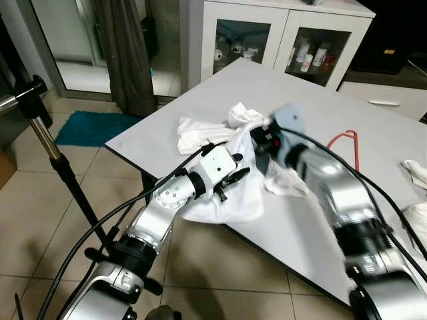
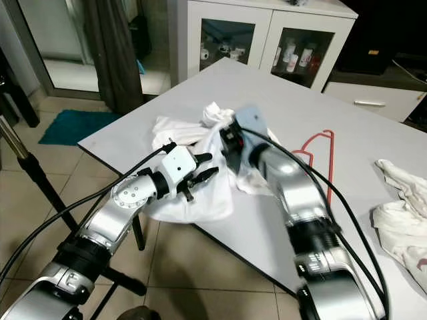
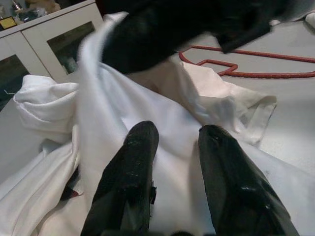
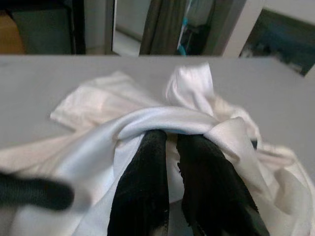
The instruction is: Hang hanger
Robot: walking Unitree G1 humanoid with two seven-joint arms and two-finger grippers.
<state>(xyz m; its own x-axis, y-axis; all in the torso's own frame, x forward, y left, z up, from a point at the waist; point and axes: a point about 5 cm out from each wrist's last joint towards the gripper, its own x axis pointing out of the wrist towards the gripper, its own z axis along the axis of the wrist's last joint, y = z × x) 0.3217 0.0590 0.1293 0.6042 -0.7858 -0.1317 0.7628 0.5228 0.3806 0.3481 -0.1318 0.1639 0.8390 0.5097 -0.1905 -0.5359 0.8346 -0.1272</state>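
At table edge (image 1: 133, 155), right tool (image 4: 172, 140) apparently pinching white garment (image 1: 227, 193), left tool (image 3: 177, 142) parted, red hanger (image 2: 313, 143) beyond.

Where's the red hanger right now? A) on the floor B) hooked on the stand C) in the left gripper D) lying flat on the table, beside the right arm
D: the red hanger lies flat on the grey table, apart from both grippers, which are at the white garment.
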